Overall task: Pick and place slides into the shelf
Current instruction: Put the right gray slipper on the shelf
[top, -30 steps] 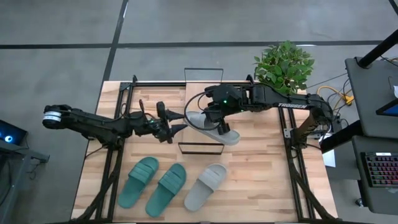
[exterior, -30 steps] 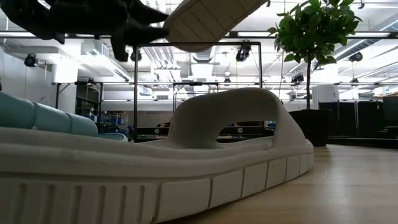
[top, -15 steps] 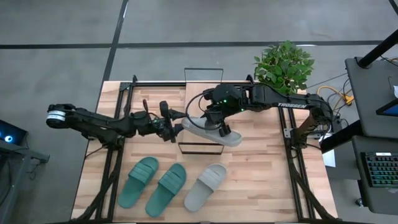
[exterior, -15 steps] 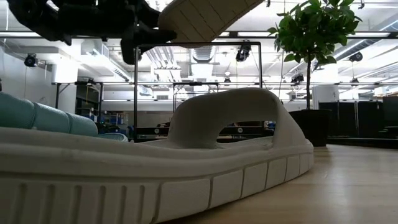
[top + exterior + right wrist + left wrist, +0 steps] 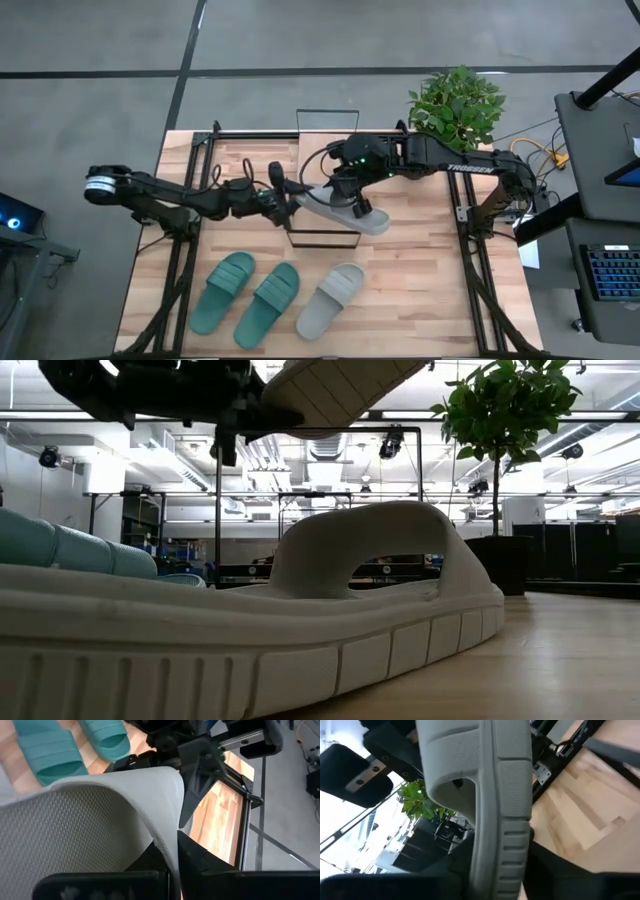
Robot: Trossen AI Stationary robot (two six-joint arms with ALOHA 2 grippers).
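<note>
A pale grey slide (image 5: 340, 210) hangs in the air over the black wire shelf (image 5: 328, 237) in the middle of the table. My right gripper (image 5: 352, 198) is shut on its strap. My left gripper (image 5: 288, 198) reaches in level from the table's left and is closing on the slide's left end. The low view shows that slide's ribbed sole (image 5: 330, 390) from below, with my left gripper (image 5: 243, 415) at its end. A teal pair (image 5: 245, 298) and another grey slide (image 5: 330, 298) lie sole-down on the near part of the table. My left gripper has the sole's rim at the slide's left end (image 5: 495, 865) between its two fingers. The fingers come level from the table's left. The slide is lifted clear of the table. My right gripper pinches the strap's thin wall (image 5: 161, 837) at its edge, one finger under the arch and one outside. It comes slanting down from the table's right. The slide hangs below it, clear of the shelf and tilted.
A potted plant (image 5: 457, 105) stands at the table's far right corner. Black frame posts run along the left (image 5: 185, 250) and right (image 5: 470, 260) sides. The near grey slide (image 5: 300, 630) fills the low view, with a teal one (image 5: 60, 550) behind it.
My left gripper has moved toward the table's right, up to the lifted grey slide, and is closing on its left end. My right gripper has kept the slide at nearly the same place above the shelf.
</note>
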